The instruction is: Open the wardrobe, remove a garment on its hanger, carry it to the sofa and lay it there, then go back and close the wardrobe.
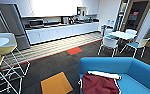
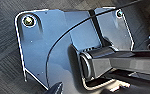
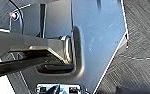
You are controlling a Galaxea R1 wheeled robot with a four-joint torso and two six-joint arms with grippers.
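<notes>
The bright blue sofa (image 1: 131, 68) fills the near right of the head view. On its seat lies the garment (image 1: 99, 85), a crumpled maroon jacket with a white hanger stretched across its upper edge. The hanger is in view at the top of the cloth. The wardrobe is hidden from here. My left gripper (image 2: 54, 89) hangs by the robot's own dark plate, over grey carpet. My right gripper (image 3: 56, 89) also hangs by that plate above the carpet. Nothing of the jacket shows near either one.
White wire-legged stools with yellow seats (image 1: 3, 51) stand close at the left by a round white table. A white table with chairs (image 1: 121, 36) stands behind the sofa. A kitchen counter (image 1: 63, 31) and a steel fridge (image 1: 9, 22) line the far wall. An orange carpet tile (image 1: 56, 83) lies ahead.
</notes>
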